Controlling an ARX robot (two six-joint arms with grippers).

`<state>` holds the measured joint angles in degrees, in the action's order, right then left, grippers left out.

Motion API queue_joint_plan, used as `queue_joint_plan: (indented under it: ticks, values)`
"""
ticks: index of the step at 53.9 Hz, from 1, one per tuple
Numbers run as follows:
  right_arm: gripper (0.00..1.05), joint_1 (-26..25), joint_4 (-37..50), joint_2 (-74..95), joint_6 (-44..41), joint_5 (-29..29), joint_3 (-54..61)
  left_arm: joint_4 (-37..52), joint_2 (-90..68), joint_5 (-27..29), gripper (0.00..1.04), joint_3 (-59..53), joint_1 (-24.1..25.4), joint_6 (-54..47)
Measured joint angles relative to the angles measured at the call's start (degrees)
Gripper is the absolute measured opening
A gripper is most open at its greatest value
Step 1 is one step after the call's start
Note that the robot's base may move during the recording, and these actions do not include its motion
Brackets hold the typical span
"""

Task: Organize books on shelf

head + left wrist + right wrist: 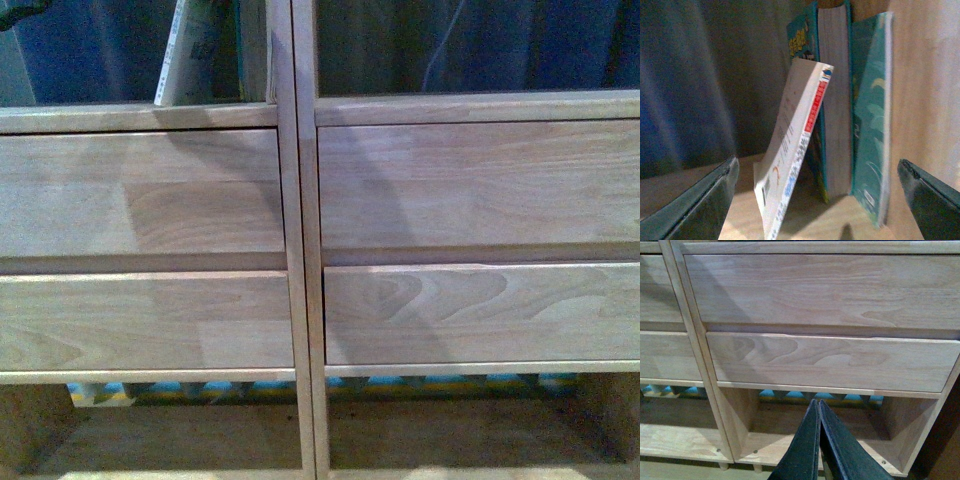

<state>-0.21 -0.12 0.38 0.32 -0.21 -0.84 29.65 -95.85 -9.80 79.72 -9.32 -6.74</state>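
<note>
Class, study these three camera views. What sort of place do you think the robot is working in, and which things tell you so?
Probably an indoor room with furniture, perhaps a study or test space. Clues: a light wooden shelf with drawer-like fronts, several books in one compartment, a white book leaning against them, and a dark curtain-like backdrop behind.

Dim, bluish, grainy pictures all round.
Broad shadows slant across the shelf (pixel 150 200) fronts; the left wrist view is soft, its books (pixel 800 150) blurred, background dark.

The left pincer (pixel 817 200) stands wide open, its two dark fingers (pixel 695 205) far apart and holding nothing. The right pincer (pixel 819 405) is closed, its fingers pressed together, also empty.
</note>
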Motion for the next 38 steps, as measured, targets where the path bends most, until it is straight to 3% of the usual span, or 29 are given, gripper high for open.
queue_joint_plan:
  ticks: [13,26,33,38]
  values:
    - [0.03,0.00,0.00,-0.02,0.00,0.02,0.00,5.92,23.19,-1.11,0.97,-24.52,3.76,3.13]
    - [0.03,0.00,0.00,-0.02,0.00,0.02,0.00,1.16,47.36,-3.72,0.97,-41.79,9.11,5.57]
    - [0.03,0.00,0.00,-0.02,0.00,0.02,0.00,-7.61,65.77,-2.27,0.97,-52.85,10.05,3.98]
    - [0.03,0.00,0.00,-0.02,0.00,0.02,0.00,-27.19,75.78,7.85,0.82,-53.62,9.49,5.05]
